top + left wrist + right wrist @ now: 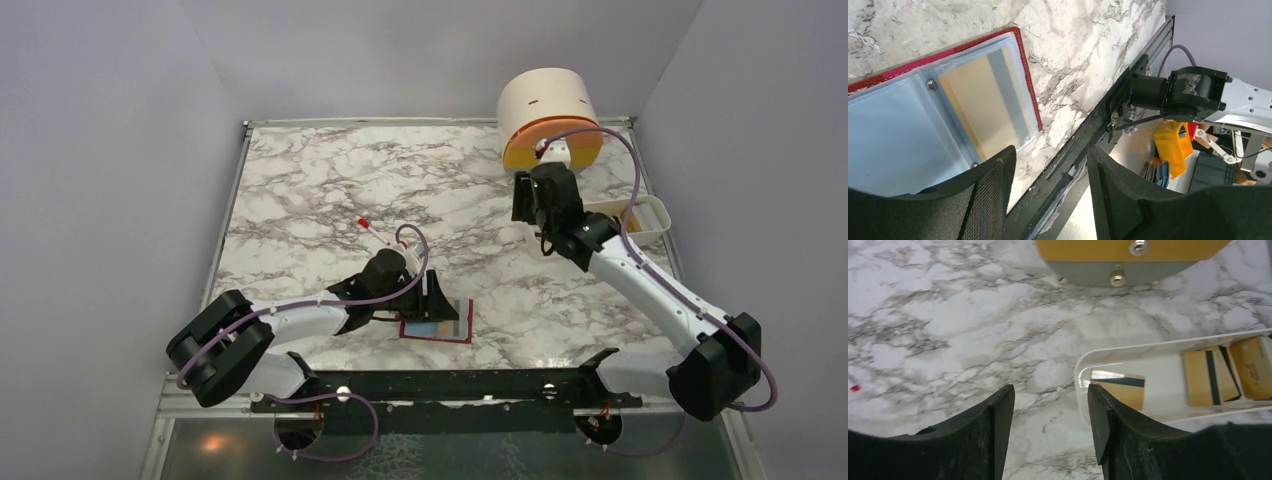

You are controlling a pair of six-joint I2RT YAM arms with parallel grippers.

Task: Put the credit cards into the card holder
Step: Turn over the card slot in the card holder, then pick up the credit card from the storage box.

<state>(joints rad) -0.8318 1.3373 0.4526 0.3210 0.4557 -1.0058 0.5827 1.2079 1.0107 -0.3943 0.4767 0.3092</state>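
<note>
The red card holder (436, 339) lies open and flat near the table's front edge. In the left wrist view its clear sleeves show inside the red edge (1024, 75), and a tan card with a grey stripe (983, 102) sits in the right sleeve. My left gripper (432, 292) is open and empty, just above the holder's far edge. My right gripper (524, 202) is open and empty (1050, 390), hovering left of the white tray (1082, 371). At least four tan cards lie in the tray: one near its left end (1120, 388), two overlapping further right (1209, 377) and another beyond them.
The round cream drawer unit (548, 112) stands at the back right, its orange base (1123, 252) just beyond my right gripper. The white tray (648, 220) lies along the right edge. A small red-tipped item (364, 222) lies mid-table. The black rail (1088, 135) borders the front edge.
</note>
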